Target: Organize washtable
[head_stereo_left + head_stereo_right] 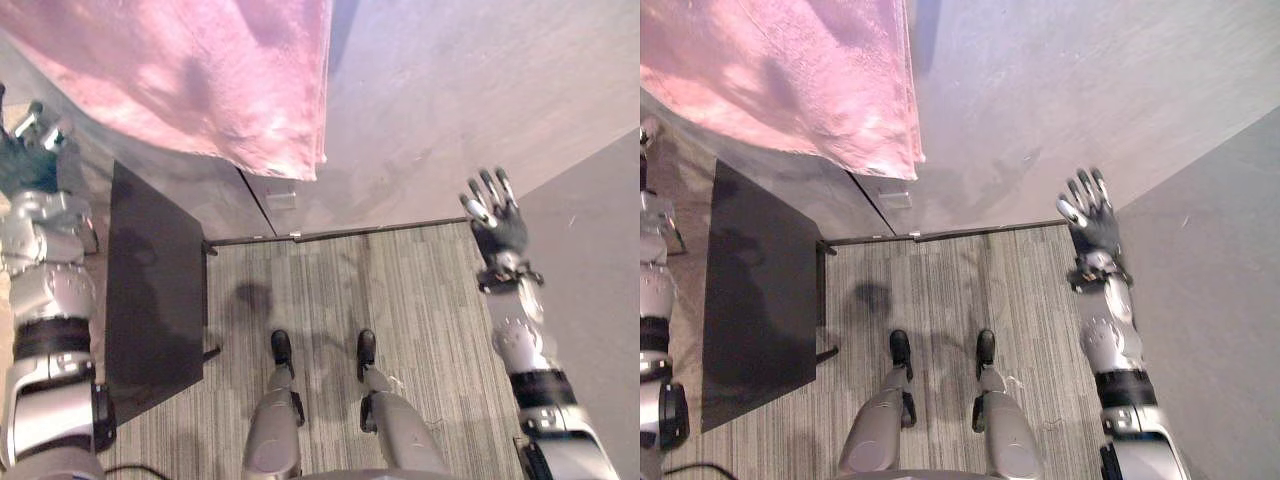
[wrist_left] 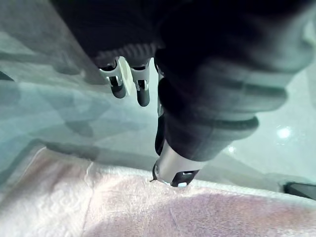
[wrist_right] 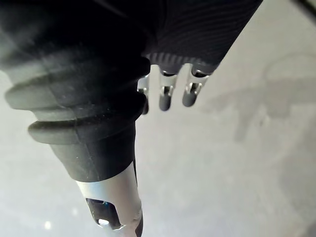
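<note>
A pink towel hangs over the upper left of the scene, its lower edge draped in front of a pale grey surface. My left hand is raised at the far left beside the towel's edge. In the left wrist view its fingers and thumb are relaxed and hold nothing, with the towel just past them. My right hand is lifted at the right with fingers spread in front of the grey surface, touching nothing; its fingers look straight in the right wrist view.
A flat black panel stands at the left, between my left arm and the striped carpet. A thin dark strip marks where the carpet meets the grey surface. A darker grey wall closes the right side.
</note>
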Available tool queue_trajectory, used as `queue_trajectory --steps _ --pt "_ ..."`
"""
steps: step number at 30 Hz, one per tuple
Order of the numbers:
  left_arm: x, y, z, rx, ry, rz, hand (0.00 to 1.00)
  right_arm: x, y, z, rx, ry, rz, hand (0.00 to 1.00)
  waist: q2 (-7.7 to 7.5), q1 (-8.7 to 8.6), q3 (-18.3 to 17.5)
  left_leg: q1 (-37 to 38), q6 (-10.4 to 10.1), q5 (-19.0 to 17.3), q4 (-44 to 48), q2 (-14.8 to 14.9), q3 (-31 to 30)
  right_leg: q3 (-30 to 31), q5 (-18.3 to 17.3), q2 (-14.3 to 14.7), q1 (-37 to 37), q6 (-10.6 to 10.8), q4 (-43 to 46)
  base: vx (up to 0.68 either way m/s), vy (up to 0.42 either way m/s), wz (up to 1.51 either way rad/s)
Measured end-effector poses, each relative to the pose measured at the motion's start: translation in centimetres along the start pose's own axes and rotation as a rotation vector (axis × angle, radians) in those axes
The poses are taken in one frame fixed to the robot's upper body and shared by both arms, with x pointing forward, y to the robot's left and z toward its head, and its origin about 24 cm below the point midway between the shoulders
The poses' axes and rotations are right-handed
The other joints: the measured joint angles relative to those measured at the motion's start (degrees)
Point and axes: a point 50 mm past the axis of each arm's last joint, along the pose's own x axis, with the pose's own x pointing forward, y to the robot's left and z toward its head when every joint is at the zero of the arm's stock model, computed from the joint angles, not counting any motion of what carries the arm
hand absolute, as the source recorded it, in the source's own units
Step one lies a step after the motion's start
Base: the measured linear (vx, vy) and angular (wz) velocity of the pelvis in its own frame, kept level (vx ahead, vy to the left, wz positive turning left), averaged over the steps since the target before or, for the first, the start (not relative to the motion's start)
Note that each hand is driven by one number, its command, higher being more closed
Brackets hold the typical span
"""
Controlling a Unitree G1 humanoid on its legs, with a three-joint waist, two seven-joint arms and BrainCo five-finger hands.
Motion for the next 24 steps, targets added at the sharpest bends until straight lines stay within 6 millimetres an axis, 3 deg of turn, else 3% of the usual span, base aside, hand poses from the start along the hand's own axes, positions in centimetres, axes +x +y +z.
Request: queue_trajectory --steps 3,5,8,11,14,15,16,18,20,22,24 --pt "-3.1 2.5 -2.2 -0.016 0.087 0.073 0.0 -2.4 -3.8 0.9 -0.006 -0.043 -0.191 0.0 0.04 -0.15 -2.7 0.5 -0.2 -0.3 0.0 0.0 -0.5 -0.2 -0.3 0.0 0.9 0.0 0.0 -0.05 -0.01 0.08" --pt "-4.4 2.8 -3.1 -0.003 0.124 0.062 0.0 -2.9 -5.1 2.3 -0.036 -0.094 -0.265 0.0 0.1 -0.2 -4.7 1.6 -0.3 -0.5 0.0 0.0 -1.1 -0.8 -0.7 -0.1 2.2 -0.1 0.0 -0.04 -0.009 0.13" --pt "-4.6 3.4 -2.9 0.017 0.126 0.086 0.0 -2.5 -4.6 4.8 -0.091 -0.187 -0.253 0.0 0.59 -0.4 -6.2 2.9 -0.2 -0.8 0.0 0.1 -1.7 -1.6 -1.1 0.0 3.9 -0.2 -0.1 -0.05 -0.015 0.14" --pt "-4.5 4.1 -2.2 0.035 0.095 0.132 0.0 -0.7 -2.4 7.6 -0.154 -0.277 -0.145 0.0 2.18 -0.28 -8.5 3.9 -0.2 -0.9 0.0 0.1 -2.4 -2.0 -1.4 -0.1 5.4 -0.1 -0.1 -0.07 -0.017 0.11" --pt "-3.9 2.7 -0.9 0.05 0.037 0.088 0.0 1.7 2.3 8.8 -0.18 -0.313 0.056 0.0 4.21 0.46 -10.4 4.6 -0.2 -0.9 0.0 -0.1 -3.1 -3.4 -1.8 -0.1 6.6 -0.1 -0.1 -0.09 -0.013 0.18" --pt "-3.5 1.9 0.1 0.048 -0.011 0.058 0.0 2.5 4.7 8.4 -0.183 -0.299 0.167 0.0 4.87 0.76 -11.1 5.0 -0.2 -0.8 0.0 -0.1 -3.5 -3.9 -2.0 -0.1 7.3 -0.3 -0.2 -0.1 -0.02 0.24" --pt "-3.2 1.3 1.1 0.056 -0.064 0.03 0.0 3.2 7.2 7.4 -0.172 -0.265 0.289 0.0 5.35 0.88 -11.9 5.4 -0.2 -0.8 0.0 -0.1 -3.9 -4.5 -2.2 0.0 7.8 -0.4 -0.3 -0.08 -0.019 0.2" --pt "-2.4 0.0 2.3 0.051 -0.12 -0.011 0.0 3.5 9.9 6.0 -0.159 -0.215 0.422 0.0 5.78 2.03 -13.2 5.4 -0.2 -0.8 0.0 -0.1 -4.1 -4.7 -2.3 0.0 7.9 -0.4 -0.3 -0.05 -0.018 0.09" --pt "-1.4 -2.6 3.9 0.045 -0.2 -0.11 0.0 3.5 13.8 3.7 -0.161 -0.123 0.613 0.0 6.03 2.97 -13.6 5.9 -0.2 -0.8 0.0 -0.2 -4.5 -5.0 -2.4 -0.1 8.8 -0.4 -0.3 -0.08 -0.013 0.12" --pt "-1.3 -5.1 4.4 0.02 -0.235 -0.217 0.0 3.4 16.5 1.6 -0.16 -0.033 0.747 0.0 5.99 3.73 -13.7 6.3 -0.2 -0.8 0.0 -0.5 -4.7 -5.2 -2.4 -0.4 9.3 -0.3 -0.3 -0.08 0.001 0.09" --pt "-1.7 -6.5 4.0 0.014 -0.23 -0.299 0.0 3.3 17.9 0.3 -0.147 0.022 0.809 0.0 5.99 3.89 -13.7 6.2 -0.2 -0.8 0.0 -0.6 -4.8 -5.2 -2.4 -0.6 9.2 -0.3 -0.3 -0.08 -0.004 0.06"
